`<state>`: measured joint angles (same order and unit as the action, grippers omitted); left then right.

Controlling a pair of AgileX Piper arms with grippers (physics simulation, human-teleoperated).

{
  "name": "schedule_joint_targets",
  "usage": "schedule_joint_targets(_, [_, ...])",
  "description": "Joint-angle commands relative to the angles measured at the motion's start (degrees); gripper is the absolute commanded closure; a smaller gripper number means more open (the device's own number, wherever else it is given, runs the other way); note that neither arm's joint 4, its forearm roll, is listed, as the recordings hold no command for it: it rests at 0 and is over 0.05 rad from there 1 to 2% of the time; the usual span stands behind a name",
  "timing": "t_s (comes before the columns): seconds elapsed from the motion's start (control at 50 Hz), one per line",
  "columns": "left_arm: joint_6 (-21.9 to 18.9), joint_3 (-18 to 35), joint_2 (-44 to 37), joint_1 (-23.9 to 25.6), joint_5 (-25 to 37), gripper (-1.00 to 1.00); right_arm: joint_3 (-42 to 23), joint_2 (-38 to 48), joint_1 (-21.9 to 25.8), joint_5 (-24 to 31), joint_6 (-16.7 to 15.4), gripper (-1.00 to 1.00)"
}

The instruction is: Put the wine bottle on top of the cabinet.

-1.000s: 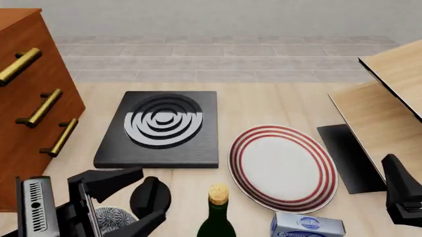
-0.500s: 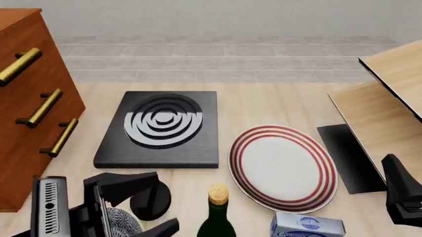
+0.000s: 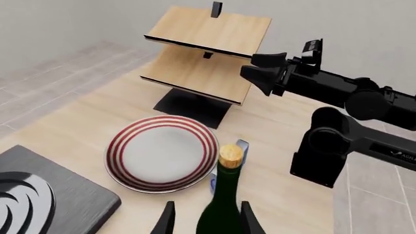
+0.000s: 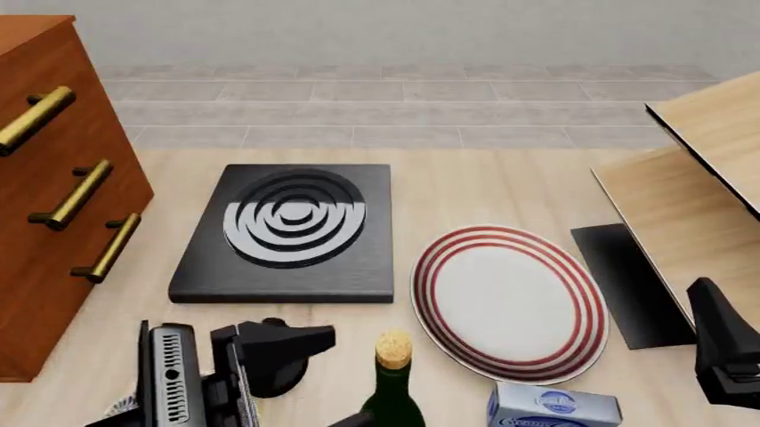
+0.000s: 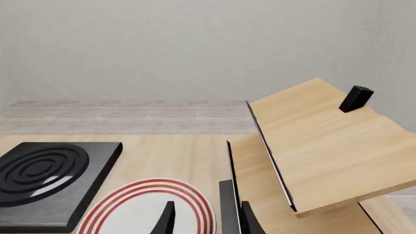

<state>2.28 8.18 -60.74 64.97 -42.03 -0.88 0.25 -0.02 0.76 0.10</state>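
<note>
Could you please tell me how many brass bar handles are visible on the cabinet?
3, all on the cabinet front at the table's left: upper handle, middle handle, lower handle. The cabinet runs past the frame's edge, so more could be hidden.

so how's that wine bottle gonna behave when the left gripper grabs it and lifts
The wine bottle looks tall and narrow, so a sideways nudge could tip it. Its smooth, glassy surface may slip between the left gripper fingers. It is probably rigid and heavy for its width, so a grip on the body seems safer than the neck.

White lettering on right arm [image 3: 364,146] cut off at frame edge, blue box [image 4: 553,407] print partly legible
</note>
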Motion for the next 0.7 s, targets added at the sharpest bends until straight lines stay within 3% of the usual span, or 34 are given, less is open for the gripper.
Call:
schedule_joint_targets(0.02, [0.6, 1.0, -10.2, 1.6, -7.3, -1.0, 0.0, 0.0, 0.0, 0.0, 0.0, -1.0])
schedule_joint_targets(0.3, [1.8, 2.9, -20.4, 3.0, -12.9, -1.0, 0.0, 0.0, 0.0, 0.0, 0.0, -1.0])
schedule_joint_targets(0.7, [3.4, 4.5, -28.9, 3.0, -17.3, -1.0, 0.0, 0.0, 0.0, 0.0, 0.0, -1.0])
